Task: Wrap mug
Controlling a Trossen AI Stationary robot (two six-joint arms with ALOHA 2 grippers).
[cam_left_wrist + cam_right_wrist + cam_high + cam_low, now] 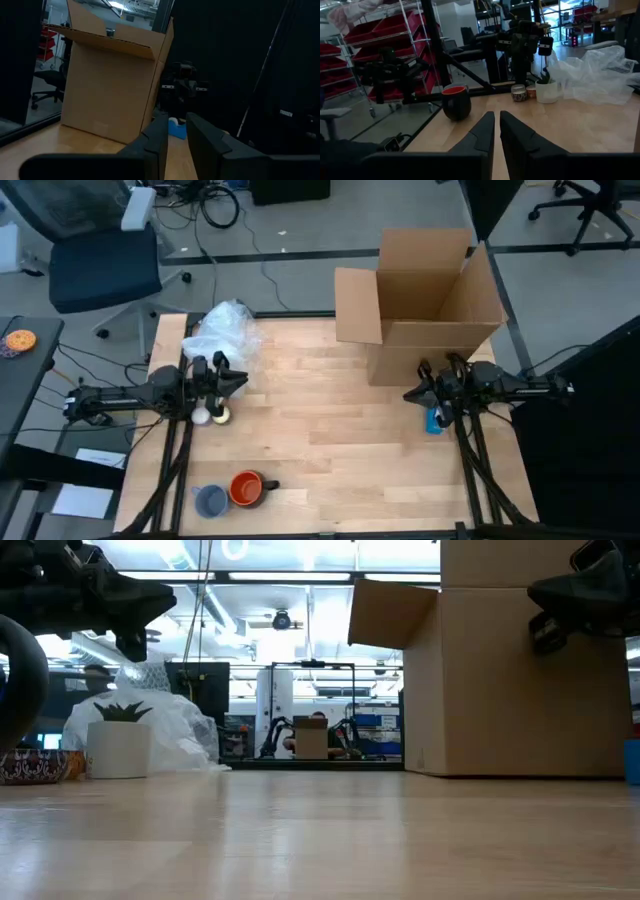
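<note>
Wrapping hasn't started: both hands, left hand (232, 376) slightly open and right hand (412, 394) clenched, hover empty; next, grab the mug (246, 488), lower left.

Orange mug (246, 488) upright near table's front edge, handle toward right arm's side.

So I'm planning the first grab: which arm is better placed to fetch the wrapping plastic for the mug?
Probably left. The left gripper hovers right beside the crumpled plastic, while the right gripper waits across the table by the cardboard box.
</note>
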